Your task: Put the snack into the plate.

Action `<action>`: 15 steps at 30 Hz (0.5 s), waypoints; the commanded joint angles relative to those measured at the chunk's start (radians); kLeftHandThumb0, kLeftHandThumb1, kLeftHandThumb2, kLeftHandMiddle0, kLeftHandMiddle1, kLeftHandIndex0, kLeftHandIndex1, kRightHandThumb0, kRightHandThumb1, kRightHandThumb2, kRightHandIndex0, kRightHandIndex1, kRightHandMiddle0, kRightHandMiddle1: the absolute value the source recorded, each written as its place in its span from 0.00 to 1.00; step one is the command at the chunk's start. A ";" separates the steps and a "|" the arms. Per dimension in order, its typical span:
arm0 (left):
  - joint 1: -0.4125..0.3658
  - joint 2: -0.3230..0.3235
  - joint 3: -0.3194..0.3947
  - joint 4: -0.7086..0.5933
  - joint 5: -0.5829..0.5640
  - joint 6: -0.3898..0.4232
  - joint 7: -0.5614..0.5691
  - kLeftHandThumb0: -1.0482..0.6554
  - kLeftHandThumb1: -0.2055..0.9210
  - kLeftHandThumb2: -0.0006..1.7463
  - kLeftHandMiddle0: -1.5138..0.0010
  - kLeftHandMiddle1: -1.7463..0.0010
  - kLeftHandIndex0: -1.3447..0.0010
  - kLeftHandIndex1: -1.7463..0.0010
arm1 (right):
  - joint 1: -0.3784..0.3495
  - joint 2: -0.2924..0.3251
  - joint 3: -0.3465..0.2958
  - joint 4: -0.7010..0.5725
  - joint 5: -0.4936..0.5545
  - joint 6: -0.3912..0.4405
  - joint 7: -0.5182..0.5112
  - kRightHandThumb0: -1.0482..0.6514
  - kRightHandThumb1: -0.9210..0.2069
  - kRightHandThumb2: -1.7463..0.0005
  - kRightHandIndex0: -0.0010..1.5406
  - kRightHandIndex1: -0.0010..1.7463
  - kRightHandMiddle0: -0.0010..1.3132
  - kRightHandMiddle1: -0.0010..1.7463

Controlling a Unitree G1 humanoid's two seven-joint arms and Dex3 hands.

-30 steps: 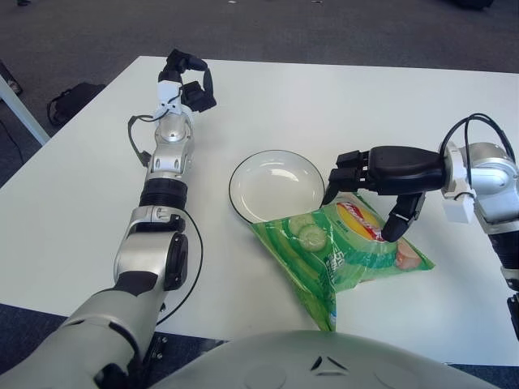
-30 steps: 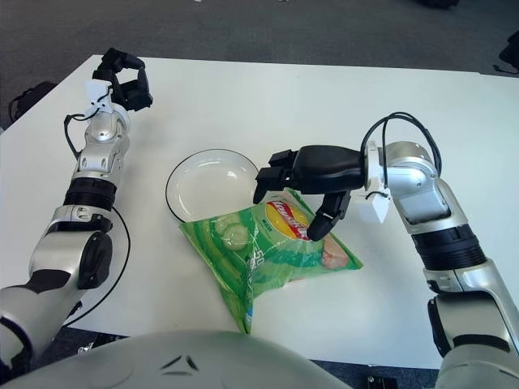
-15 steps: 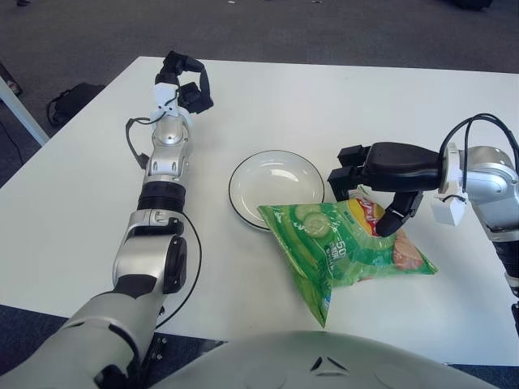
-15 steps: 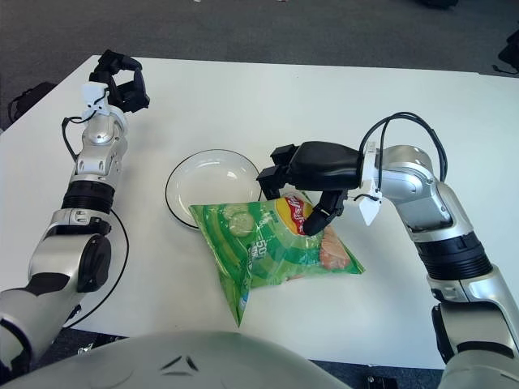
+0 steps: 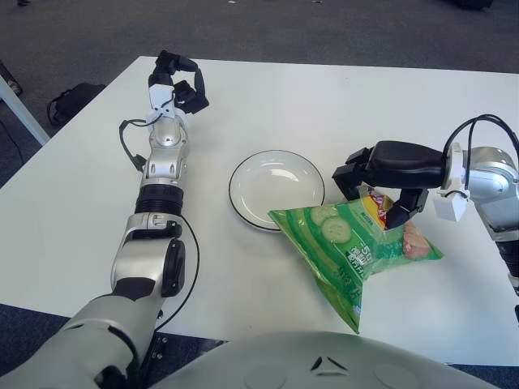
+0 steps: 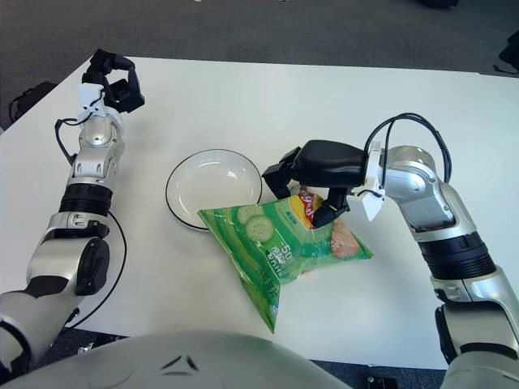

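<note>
A green snack bag (image 5: 350, 246) printed with cucumber slices hangs tilted just right of the white, dark-rimmed plate (image 5: 276, 189). Its upper left corner reaches the plate's right rim and its lower corner points down toward the table's near edge. My right hand (image 5: 379, 188) is shut on the bag's upper right edge, where a red and yellow logo shows between the fingers. My left hand (image 5: 177, 79) shows far off at the table's back left, fingers curled and holding nothing.
The white table (image 5: 73, 194) carries only the plate and the bag. Dark carpet lies beyond its far edge, with a black object (image 5: 69, 101) on the floor at the left.
My right hand has tightened on the bag and dragged it sideways, so the bag has swung round and shifted right, off the plate's lower edge. The left hand drifted slightly left.
</note>
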 commanded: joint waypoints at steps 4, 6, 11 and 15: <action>0.009 0.011 0.004 -0.017 0.013 0.005 0.029 0.36 0.61 0.64 0.34 0.00 0.64 0.00 | -0.051 -0.027 -0.013 0.062 -0.026 -0.043 -0.026 0.62 0.76 0.10 0.54 0.93 0.46 1.00; 0.010 0.010 0.006 -0.020 0.011 0.006 0.031 0.36 0.61 0.64 0.35 0.00 0.64 0.00 | -0.069 -0.029 -0.013 0.092 -0.026 -0.070 -0.034 0.62 0.77 0.10 0.55 0.92 0.46 1.00; 0.015 0.008 0.010 -0.028 0.002 0.006 0.032 0.36 0.60 0.64 0.35 0.00 0.63 0.00 | -0.087 -0.042 -0.025 0.139 -0.042 -0.083 -0.055 0.62 0.79 0.08 0.56 0.92 0.47 1.00; 0.019 0.007 0.012 -0.031 0.001 0.007 0.035 0.36 0.59 0.65 0.34 0.00 0.62 0.00 | -0.105 -0.061 -0.033 0.155 -0.081 -0.064 -0.069 0.62 0.81 0.07 0.56 0.93 0.48 1.00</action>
